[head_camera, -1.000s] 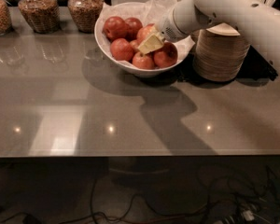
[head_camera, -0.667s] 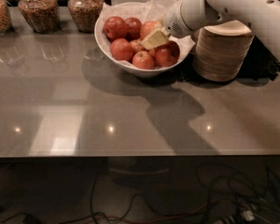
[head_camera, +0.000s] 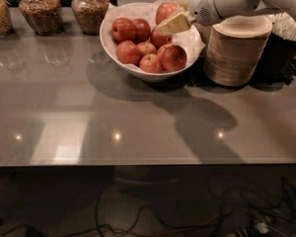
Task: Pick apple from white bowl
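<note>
A robot's gripper [head_camera: 171,17] closes around the apple [head_camera: 164,9] at the back of the white bowl [head_camera: 107,41]. 1 cream-coloured finger [head_camera: 173,23] is pressed under the fruit's right side, and the other shows only partly above it. The jaws are about an apple's width apart, and the pinkish-red apple sits between them, higher than the rest of the pile and above the bowl's far rim. It looks clear of the fruit below, though the exact point of contact is hidden behind the finger.

By the look of things the grasp is made and the step in hand is the lift-out. The next move calls for a steady rise and a pull away from the bowl. The grip has to stay firm on a round, smooth fruit, and the arm must not brush the crinkled paper lining [head_camera: 192,38] or the stack just to the right.

8 darker red apples [head_camera: 128,52] lie in the paper-lined bowl, making 9 with the 1 in the gripper. The single white bowl stands on a grey counter [head_camera: 138,132]. Just beside it on the right is 1 tall stack of beige disposable bowls [head_camera: 237,48]. 3 glass jars [head_camera: 38,9] of brownish contents line the back edge to the left.
</note>
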Tool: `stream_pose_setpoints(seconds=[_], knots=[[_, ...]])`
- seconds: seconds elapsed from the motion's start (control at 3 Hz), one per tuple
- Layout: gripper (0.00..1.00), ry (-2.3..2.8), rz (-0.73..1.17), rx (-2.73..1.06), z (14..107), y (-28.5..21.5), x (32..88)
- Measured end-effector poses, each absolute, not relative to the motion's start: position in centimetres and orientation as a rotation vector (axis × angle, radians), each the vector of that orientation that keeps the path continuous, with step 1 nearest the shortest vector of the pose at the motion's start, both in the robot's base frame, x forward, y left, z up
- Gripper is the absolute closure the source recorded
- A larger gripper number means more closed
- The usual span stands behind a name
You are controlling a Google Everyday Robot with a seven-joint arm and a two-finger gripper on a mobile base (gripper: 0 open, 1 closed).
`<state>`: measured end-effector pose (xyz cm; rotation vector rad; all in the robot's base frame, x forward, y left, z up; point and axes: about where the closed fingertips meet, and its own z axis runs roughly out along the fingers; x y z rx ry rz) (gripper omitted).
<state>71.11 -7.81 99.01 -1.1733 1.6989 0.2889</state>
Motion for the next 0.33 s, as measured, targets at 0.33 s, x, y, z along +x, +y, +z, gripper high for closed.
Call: stream_pose_setpoints(seconds=[0.33], knots=[[1.0, 1.716, 0.339, -1.189, 100.28, -9.48, 68.73]])
